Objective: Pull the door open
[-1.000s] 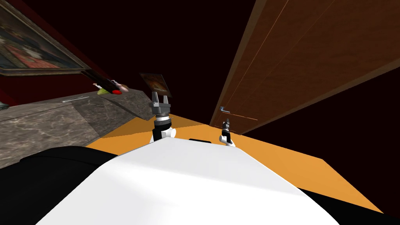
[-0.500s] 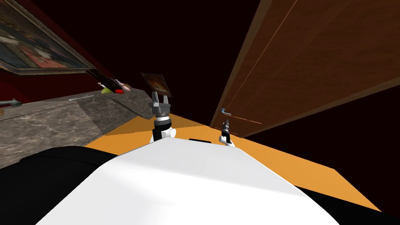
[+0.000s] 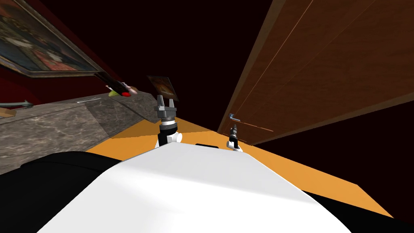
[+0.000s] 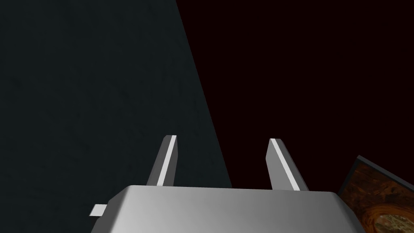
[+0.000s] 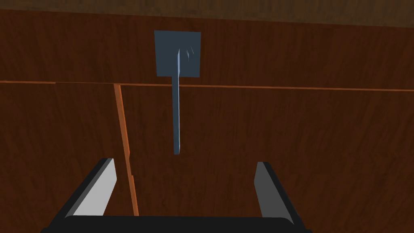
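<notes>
**Right gripper [image 5: 184,163] spread wide before one door [image 5: 283,133]**

Its two fingers stand apart from the single grey handle [image 5: 176,117], a lever running from one square plate [image 5: 177,52] toward the gripper. The left gripper [image 4: 223,139], also spread wide, is raised beside the grey counter [image 3: 60,125].

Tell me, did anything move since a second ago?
Only I moved: the whole head view shifted, and the door handle on the brown door sits a little nearer my right jaws. Nothing was gripped or let go. The right jaws and left jaws stay open, and the right jaws are short of the handle.
</notes>
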Robot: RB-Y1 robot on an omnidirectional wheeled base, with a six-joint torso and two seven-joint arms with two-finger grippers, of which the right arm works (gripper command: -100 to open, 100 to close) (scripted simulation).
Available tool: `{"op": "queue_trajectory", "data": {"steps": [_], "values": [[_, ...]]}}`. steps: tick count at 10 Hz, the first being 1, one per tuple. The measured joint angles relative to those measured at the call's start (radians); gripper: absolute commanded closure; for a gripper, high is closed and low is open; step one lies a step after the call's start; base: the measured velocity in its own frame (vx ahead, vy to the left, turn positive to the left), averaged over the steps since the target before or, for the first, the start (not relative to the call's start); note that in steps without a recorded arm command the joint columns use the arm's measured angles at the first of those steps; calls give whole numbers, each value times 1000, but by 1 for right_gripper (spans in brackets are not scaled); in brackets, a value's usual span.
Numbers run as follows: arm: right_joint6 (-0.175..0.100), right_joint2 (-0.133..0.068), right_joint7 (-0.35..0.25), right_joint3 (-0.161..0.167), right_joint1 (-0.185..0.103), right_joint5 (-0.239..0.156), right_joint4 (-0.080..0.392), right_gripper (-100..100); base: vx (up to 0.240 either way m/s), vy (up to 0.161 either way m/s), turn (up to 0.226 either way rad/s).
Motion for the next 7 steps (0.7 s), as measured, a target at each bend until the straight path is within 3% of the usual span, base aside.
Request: {"op": "queue_trajectory", "data": {"steps": [4,5,7], "values": [[-14,0,8,-4,-22,-8,56,-100,72,-24,67],[-26,-13,-5,-8,-24,-12,79,-100,189,25,126],[-31,-43,-34,-13,1,-18,71,-100,206,19,138]]}}
